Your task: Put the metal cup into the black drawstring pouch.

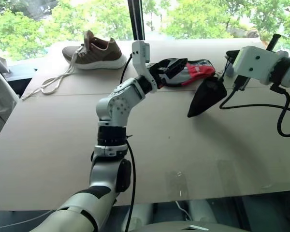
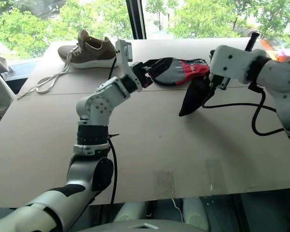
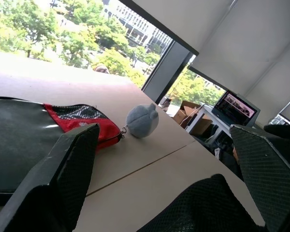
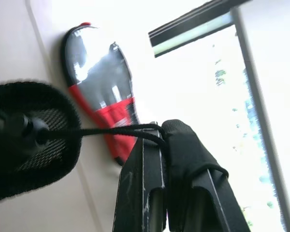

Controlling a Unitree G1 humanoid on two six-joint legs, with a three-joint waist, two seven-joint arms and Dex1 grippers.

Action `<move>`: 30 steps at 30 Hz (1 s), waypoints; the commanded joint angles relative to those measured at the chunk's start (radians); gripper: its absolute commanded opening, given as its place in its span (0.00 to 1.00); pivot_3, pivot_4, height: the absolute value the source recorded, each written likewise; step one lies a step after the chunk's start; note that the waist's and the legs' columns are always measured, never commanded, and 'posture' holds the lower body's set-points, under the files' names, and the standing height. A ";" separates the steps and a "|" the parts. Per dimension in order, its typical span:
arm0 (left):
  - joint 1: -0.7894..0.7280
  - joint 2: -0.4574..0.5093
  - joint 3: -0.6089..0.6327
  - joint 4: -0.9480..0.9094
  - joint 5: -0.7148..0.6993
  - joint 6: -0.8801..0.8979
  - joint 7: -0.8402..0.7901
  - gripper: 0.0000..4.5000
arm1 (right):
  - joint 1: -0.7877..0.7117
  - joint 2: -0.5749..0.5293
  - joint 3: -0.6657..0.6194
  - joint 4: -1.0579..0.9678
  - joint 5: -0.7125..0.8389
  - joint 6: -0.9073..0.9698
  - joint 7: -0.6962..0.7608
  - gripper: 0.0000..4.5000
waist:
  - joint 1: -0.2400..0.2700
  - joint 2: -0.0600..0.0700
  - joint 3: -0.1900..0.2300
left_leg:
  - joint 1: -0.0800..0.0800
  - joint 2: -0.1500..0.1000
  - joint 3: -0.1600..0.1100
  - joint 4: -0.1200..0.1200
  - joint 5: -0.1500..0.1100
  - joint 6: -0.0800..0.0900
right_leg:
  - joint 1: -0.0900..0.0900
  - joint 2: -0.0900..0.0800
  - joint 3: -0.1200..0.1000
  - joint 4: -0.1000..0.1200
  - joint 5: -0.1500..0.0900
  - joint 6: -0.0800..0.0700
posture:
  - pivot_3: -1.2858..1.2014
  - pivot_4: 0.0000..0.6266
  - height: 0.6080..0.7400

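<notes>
Currently, right end effector (image 2: 211, 87): clamped shut on cord of black pouch (image 2: 193, 99), hanging clear above surface (image 2: 183, 145).
Left end effector (image 1: 171, 70): spread wide, empty, beside grey-and-red case (image 1: 193, 72).
Metal cup: not visible; may already be inside.
Risk: cord slipping, pouch dropping.
Room: open near side; shoe (image 1: 94, 50) far off.

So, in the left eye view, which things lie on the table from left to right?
Brown shoe → grey-and-red case → black drawstring pouch, which hangs from the shut right end effector.
</notes>
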 commanded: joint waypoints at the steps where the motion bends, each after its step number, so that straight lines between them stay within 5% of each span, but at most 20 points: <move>1: -0.021 -0.009 -0.025 -0.043 -0.014 -0.022 -0.013 1.00 | -0.086 0.039 0.007 0.085 -0.125 -0.157 -0.089 0.01 | -0.002 0.000 0.000 | -0.001 0.000 0.000 0.000 0.000 0.000 | -0.001 0.000 0.000 0.000 0.000 0.000 | 0.52 0.24 1.00; 7: -0.026 -0.023 -0.062 -0.073 -0.028 -0.024 -0.055 1.00 | -0.140 0.090 0.004 0.163 -0.204 -0.285 -0.124 0.01 | -0.007 0.000 0.000 | -0.015 -0.001 0.000 0.006 0.000 0.000 | -0.014 0.000 0.000 0.002 0.000 0.000 | 0.52 0.24 1.00; 16: -0.074 0.037 -0.279 0.039 0.238 -0.306 -0.160 1.00 | -0.137 0.161 -0.001 0.147 -0.209 -0.279 -0.090 0.01 | -0.017 0.000 0.000 | -0.014 -0.001 0.000 0.005 0.000 0.000 | -0.014 0.000 0.000 0.003 0.000 0.000 | 0.52 0.24 1.00; 27: -0.120 -0.044 -0.196 0.168 0.180 -0.347 -0.193 1.00 | -0.129 0.214 0.006 0.114 -0.222 -0.247 -0.049 0.01 | -0.018 0.000 0.000 | -0.015 -0.001 0.000 0.005 0.000 0.000 | -0.014 0.000 0.000 0.003 0.000 0.000 | 0.52 0.24 1.00; 30: -0.121 -0.050 -0.191 0.184 0.180 -0.352 -0.199 0.82 | -0.129 0.224 0.004 0.112 -0.226 -0.243 -0.047 0.00 | -0.018 0.000 0.000 | -0.014 -0.001 0.000 0.005 0.000 0.000 | -0.014 0.000 0.000 0.004 0.000 0.000 | 0.52 0.24 1.00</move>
